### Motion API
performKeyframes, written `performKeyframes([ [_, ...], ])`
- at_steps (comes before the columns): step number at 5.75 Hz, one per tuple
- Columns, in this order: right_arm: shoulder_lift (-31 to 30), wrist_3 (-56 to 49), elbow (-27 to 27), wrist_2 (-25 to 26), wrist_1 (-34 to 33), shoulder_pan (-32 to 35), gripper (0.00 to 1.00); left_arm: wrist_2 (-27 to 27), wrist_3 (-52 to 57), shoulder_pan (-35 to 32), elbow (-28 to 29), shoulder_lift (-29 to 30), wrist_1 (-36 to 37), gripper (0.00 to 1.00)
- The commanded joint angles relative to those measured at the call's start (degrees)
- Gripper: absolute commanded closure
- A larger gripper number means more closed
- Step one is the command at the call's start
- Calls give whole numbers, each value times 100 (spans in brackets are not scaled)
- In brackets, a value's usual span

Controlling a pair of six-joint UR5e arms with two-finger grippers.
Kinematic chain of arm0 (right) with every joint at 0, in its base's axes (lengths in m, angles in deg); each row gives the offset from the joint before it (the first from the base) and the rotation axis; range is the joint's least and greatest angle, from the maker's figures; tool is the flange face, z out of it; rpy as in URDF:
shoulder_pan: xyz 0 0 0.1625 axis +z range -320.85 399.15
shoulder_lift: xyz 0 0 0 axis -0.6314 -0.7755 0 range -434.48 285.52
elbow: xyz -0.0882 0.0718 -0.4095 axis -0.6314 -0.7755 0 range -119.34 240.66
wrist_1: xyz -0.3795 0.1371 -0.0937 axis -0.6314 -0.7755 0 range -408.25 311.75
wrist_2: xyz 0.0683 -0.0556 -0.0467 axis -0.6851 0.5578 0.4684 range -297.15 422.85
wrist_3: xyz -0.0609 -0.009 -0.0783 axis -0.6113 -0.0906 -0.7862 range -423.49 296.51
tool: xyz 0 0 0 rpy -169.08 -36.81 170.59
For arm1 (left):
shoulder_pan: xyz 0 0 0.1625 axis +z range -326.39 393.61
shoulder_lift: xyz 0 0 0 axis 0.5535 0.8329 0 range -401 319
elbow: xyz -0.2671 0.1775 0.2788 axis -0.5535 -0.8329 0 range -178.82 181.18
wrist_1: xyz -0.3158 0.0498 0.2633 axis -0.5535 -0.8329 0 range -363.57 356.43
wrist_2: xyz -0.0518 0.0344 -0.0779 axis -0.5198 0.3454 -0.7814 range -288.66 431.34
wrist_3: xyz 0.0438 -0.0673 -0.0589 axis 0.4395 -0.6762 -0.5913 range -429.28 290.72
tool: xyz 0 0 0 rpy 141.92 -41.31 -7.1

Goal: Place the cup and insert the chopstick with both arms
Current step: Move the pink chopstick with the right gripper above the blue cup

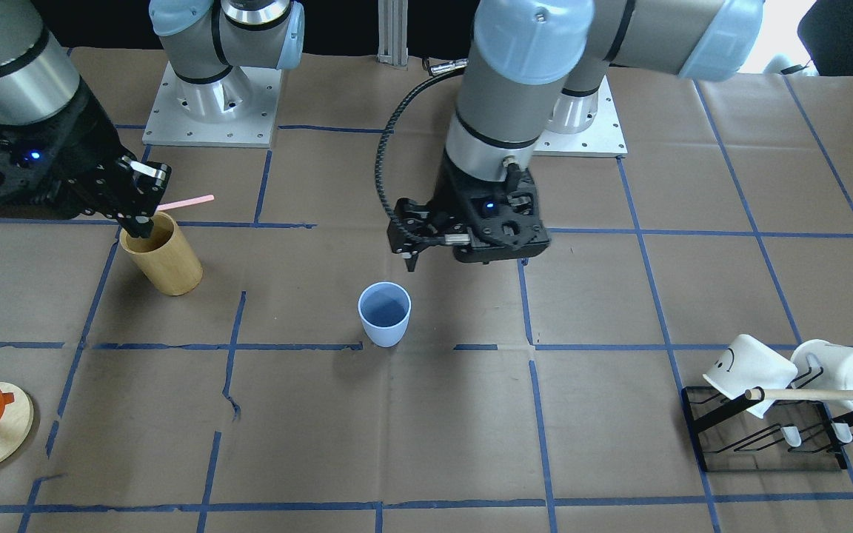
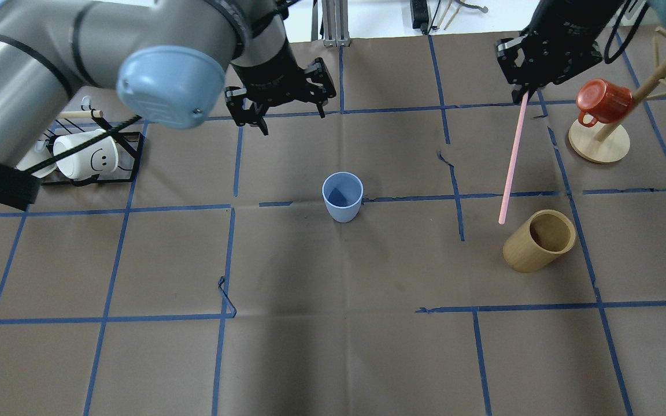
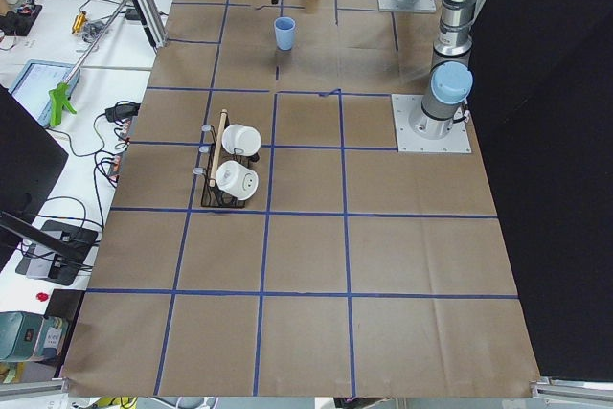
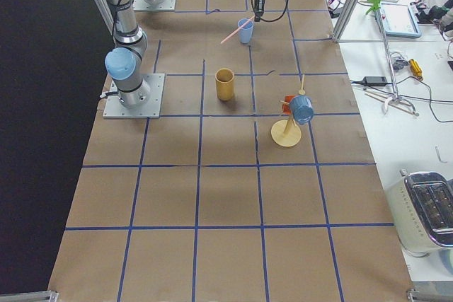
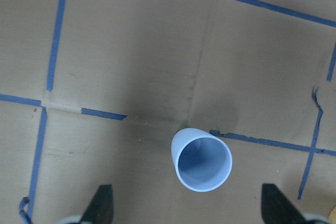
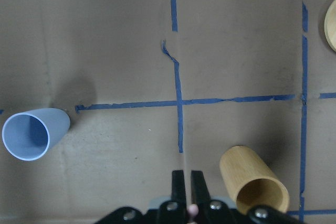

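Note:
The pale blue cup (image 2: 342,197) stands upright and empty mid-table; it also shows in the front view (image 1: 384,314). My left gripper (image 2: 285,115) is open and empty, above and beyond the cup. In the left wrist view its fingertips (image 5: 102,203) are spread wide, with the cup (image 5: 201,159) below and between them. My right gripper (image 2: 525,95) is shut on one end of a pink chopstick (image 2: 512,156). The stick slants through the air, and its free end hangs beside the tan bamboo cylinder (image 2: 539,240). The right wrist view shows the shut fingers (image 6: 179,182) on the stick's tip.
A black rack (image 2: 130,151) with white mugs (image 2: 85,156) and a wooden dowel (image 1: 826,394) stands on the robot's left. A red mug (image 2: 599,101) hangs on a wooden tree stand (image 2: 598,144) on the robot's right. Blue tape lines grid the brown table cover.

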Motion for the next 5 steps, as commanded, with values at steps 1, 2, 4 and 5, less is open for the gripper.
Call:
performKeyframes([
  [1, 848, 977, -855, 13, -260, 699, 92, 4, 1512, 1098, 99, -486, -1408, 2],
  [2, 1384, 1461, -1540, 187, -260, 1068, 92, 66, 1879, 1303, -14, -819, -1580, 2],
  [4, 2037, 2410, -2370, 268, -260, 1728, 92, 452, 1918, 1305, -95, -910, -1303, 1],
  [5, 2127, 2519, -2364, 303, -269, 1818, 92, 453, 1909, 1305, -103, -884, -1100, 1],
])
